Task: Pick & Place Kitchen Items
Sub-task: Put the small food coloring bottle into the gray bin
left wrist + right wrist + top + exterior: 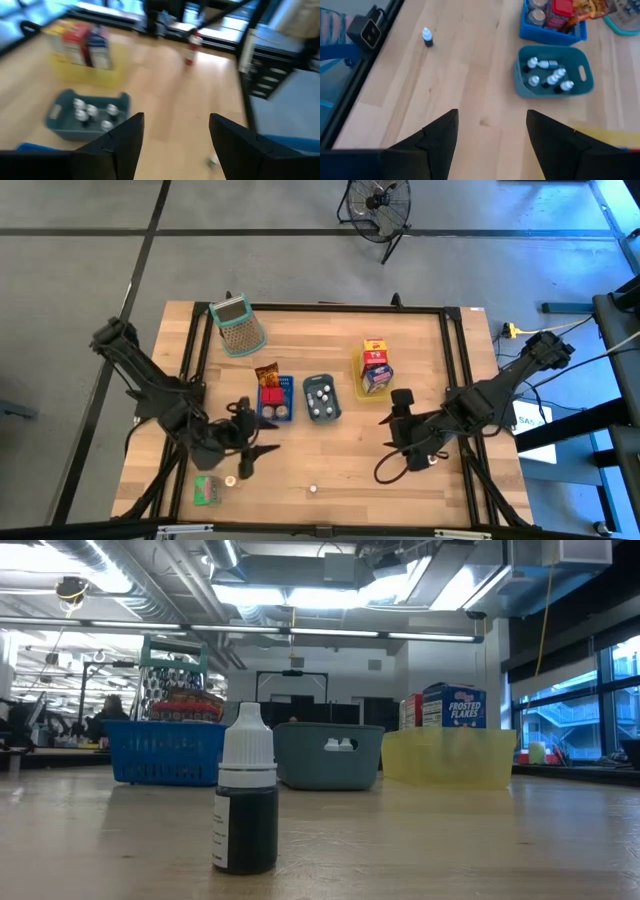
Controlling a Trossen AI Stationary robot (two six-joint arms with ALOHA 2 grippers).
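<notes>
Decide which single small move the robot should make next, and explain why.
Probably bring the left gripper down toward the small white-capped dropper bottle standing alone near the table's front edge. Similar white-capped bottles already sit in the grey-blue plastic tray, both grippers look open and empty, and the left one seems nearer than the right gripper.

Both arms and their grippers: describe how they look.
Both arms are dark, jointed and slim, with black cables looping alongside. The left gripper and right gripper each end in two flat, tapering black fingers, matte and unmarked in the wrist views.
</notes>
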